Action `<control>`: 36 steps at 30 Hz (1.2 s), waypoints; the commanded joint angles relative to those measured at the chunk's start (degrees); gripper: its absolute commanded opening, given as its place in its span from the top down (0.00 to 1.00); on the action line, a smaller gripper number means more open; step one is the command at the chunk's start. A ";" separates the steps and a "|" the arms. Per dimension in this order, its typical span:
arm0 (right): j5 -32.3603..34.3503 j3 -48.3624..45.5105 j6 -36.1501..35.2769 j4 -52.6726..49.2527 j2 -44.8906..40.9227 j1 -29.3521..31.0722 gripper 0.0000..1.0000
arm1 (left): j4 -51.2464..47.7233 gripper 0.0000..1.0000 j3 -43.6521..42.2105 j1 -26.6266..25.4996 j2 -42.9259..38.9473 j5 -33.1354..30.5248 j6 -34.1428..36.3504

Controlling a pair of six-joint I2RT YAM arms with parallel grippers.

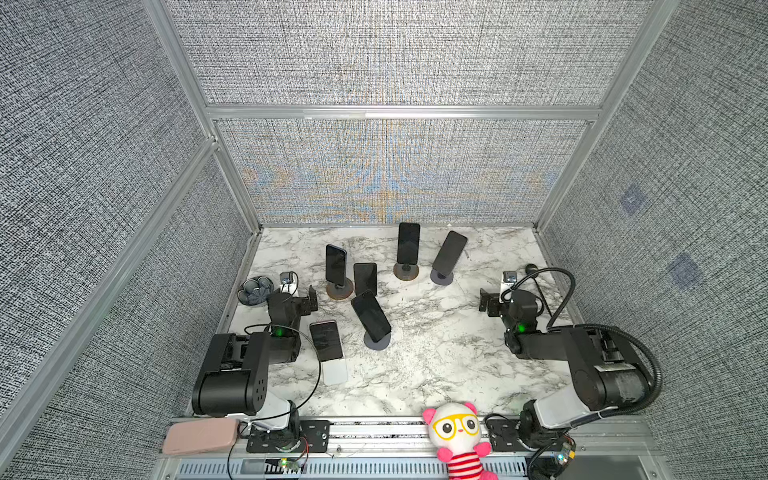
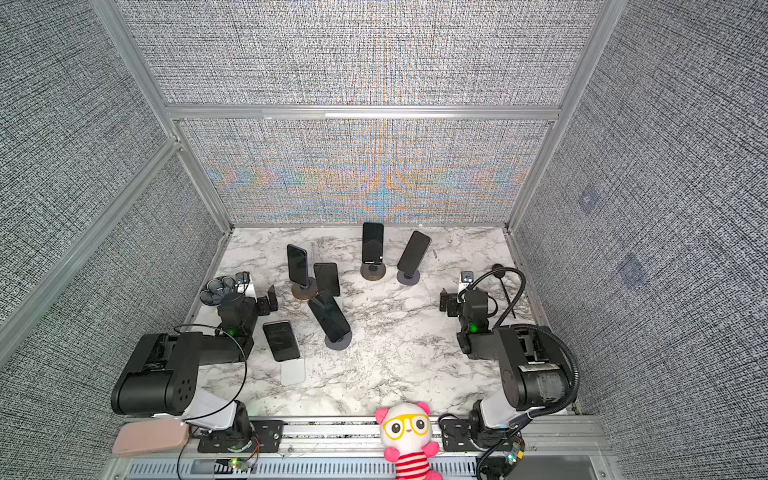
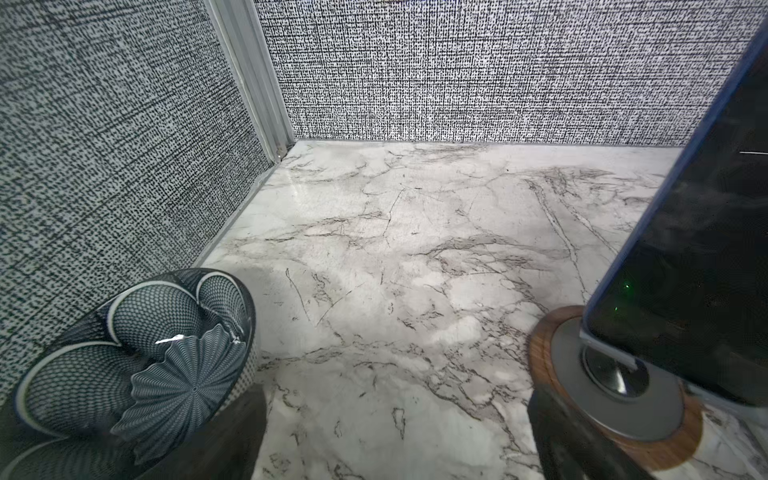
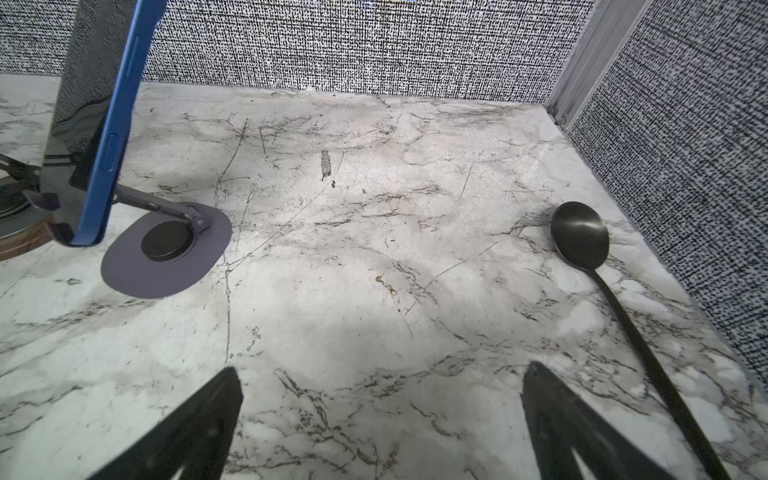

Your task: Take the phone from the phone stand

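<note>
Several dark phones stand on stands on the marble table [image 1: 436, 353] in both top views. Nearest my left gripper [image 1: 312, 298] is a blue-edged phone [image 1: 336, 265] on a wood-rimmed round stand [image 1: 339, 289]. The left wrist view shows this phone [image 3: 706, 249] and stand [image 3: 665, 453] beside that gripper [image 3: 395, 415], which is open and empty. My right gripper [image 1: 484, 300] hangs open over bare marble at the right. In the right wrist view, a blue phone [image 4: 104, 124] leans on a grey disc stand [image 4: 137, 274], well ahead of the open gripper [image 4: 382, 374].
A patterned dark bowl [image 1: 255, 291] sits by the left wall, close to my left gripper, and shows in the left wrist view [image 3: 137, 353]. A black spoon [image 4: 582, 237] lies along the right wall. A plush toy [image 1: 457, 436] and a pink case [image 1: 199, 434] rest on the front rail.
</note>
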 commanded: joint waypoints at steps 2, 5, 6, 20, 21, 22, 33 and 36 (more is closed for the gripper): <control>0.11 -0.03 0.24 1.19 -0.11 0.05 0.01 | 1.44 0.01 -0.01 -0.03 0.01 0.77 0.07; 0.09 -0.03 0.24 1.19 -0.16 0.07 0.01 | 1.48 0.01 0.02 -0.03 -0.02 0.79 0.07; 0.13 -0.07 0.25 1.17 -0.11 0.04 0.01 | 1.65 0.01 -0.09 -0.03 -0.03 0.72 0.16; -0.18 0.38 0.42 0.53 0.17 -0.05 0.01 | 0.25 0.01 0.73 0.22 0.22 1.94 0.21; -0.22 0.39 0.42 0.54 0.11 -0.01 0.01 | 0.20 0.01 0.78 0.23 0.23 2.06 0.18; -0.22 0.36 0.47 0.45 0.16 -0.09 0.01 | 0.11 0.01 0.82 0.32 0.25 2.10 0.18; -0.31 2.54 0.76 -8.79 -6.80 -0.50 0.01 | -6.26 0.01 0.55 0.40 -8.47 0.88 -0.11; 0.44 8.15 1.45 -24.71 -14.20 -0.50 0.01 | -16.80 0.01 3.73 0.33 -17.30 1.59 2.22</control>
